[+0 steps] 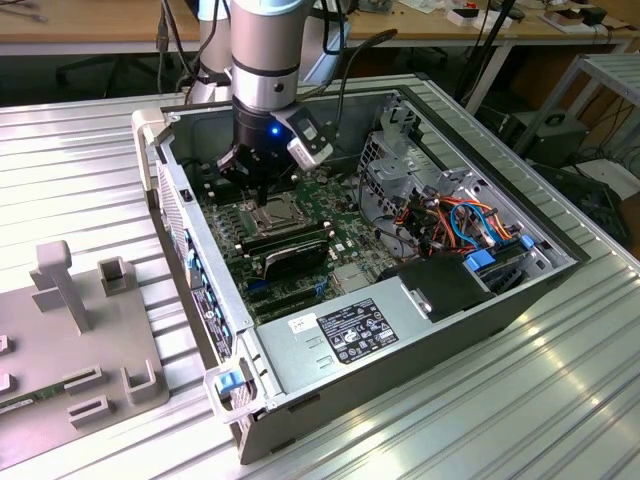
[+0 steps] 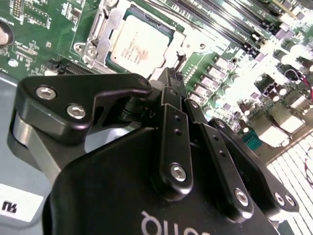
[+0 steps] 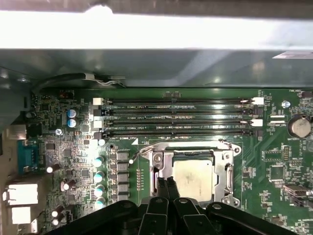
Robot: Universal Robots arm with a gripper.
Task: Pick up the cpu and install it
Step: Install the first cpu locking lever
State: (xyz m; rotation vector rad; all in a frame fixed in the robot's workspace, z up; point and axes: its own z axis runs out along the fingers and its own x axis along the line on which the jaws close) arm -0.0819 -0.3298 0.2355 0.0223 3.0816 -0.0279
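Scene: a robot arm reaches down into an open computer case (image 1: 455, 300) lying on a ribbed metal table (image 1: 90, 160).
Rack: a grey holder (image 1: 75, 330) stands on the table outside the case, at the exterior view's left.
Gripper: the gripper (image 3: 166, 185) hangs just above the socket (image 3: 229, 172); its two fingers (image 2: 172, 105) are pressed together and pinch nothing.
Cpu: the cpu (image 3: 193, 179) lies flat inside the socket frame, beside the fingertips, apart from them as far as the wrist views show.
Progress: the chip appears seated, so pick-up and placing look done; whether the frame is latched I cannot tell.
Surroundings: memory slots (image 3: 181, 116) run just beyond the socket; coloured cables (image 1: 465, 225) and a power supply (image 1: 350, 335) sit farther off, at the exterior view's right.
Obstacles: nothing lies across the socket.
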